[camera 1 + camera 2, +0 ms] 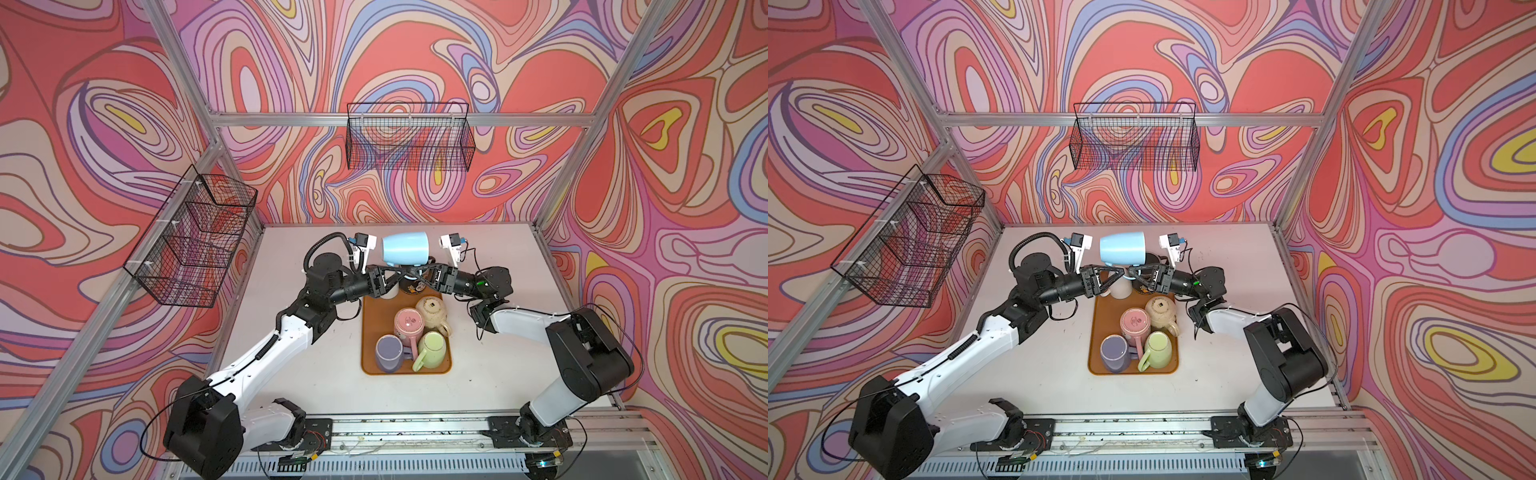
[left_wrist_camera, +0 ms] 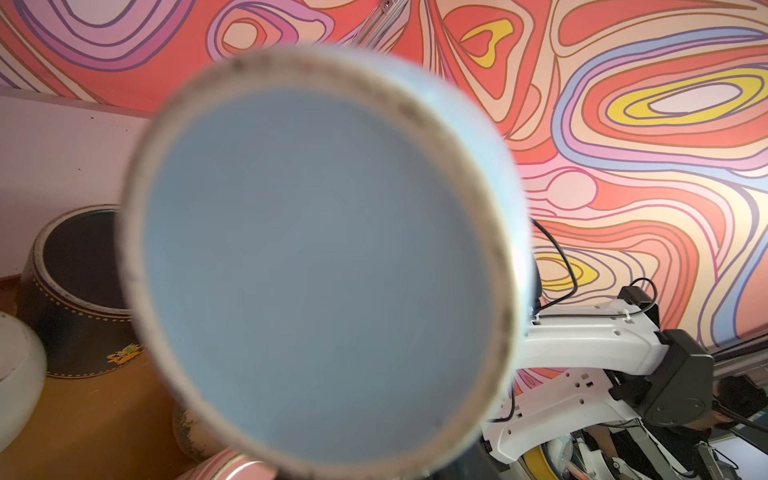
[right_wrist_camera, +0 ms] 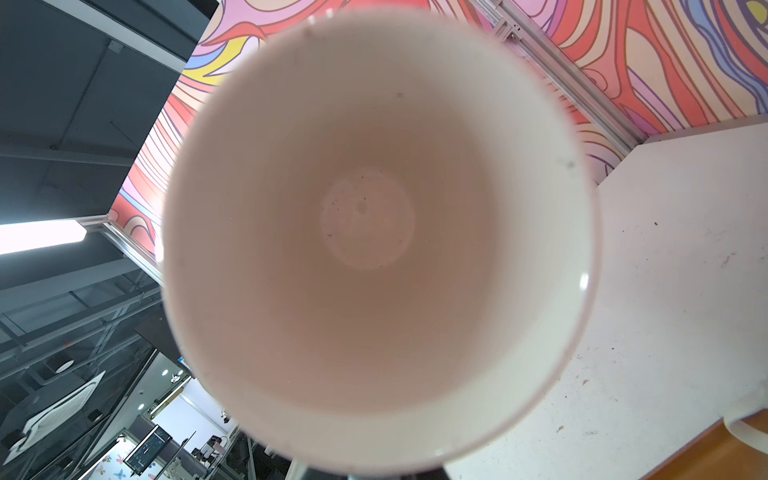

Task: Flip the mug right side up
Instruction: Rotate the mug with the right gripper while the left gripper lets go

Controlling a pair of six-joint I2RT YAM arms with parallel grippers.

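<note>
Blue mug (image 1: 405, 247) on its side, airborne over the tray's (image 1: 364, 332) far end. My right hand (image 1: 422, 274) pinches its handle. Left hand (image 1: 401, 275) just beside it, can't tell if spread. White worktop (image 1: 316, 374) scuffed, walls (image 1: 415, 62) swirl-printed.

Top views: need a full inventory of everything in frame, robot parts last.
blue mug: 1, light blue, in the air on its side above the tray's far end
tray: 1, orange-brown, table centre
pink mug: 1, pink, tray middle
cream mug: 1, cream, right of the pink mug
purple mug: 1, purple, tray's near left corner
green mug: 1, pale green, tray's near right corner
dark mug: 1, black, patterned, tray's far end
white mug: 1, white, tray's far left corner, partly hidden
wire baskets: 2, black, left wall, back wall
table: 1, white
left gripper: 1, black, tips under the blue mug, grip unclear
right gripper: 1, black, tips under the blue mug, appears closed on it
</note>
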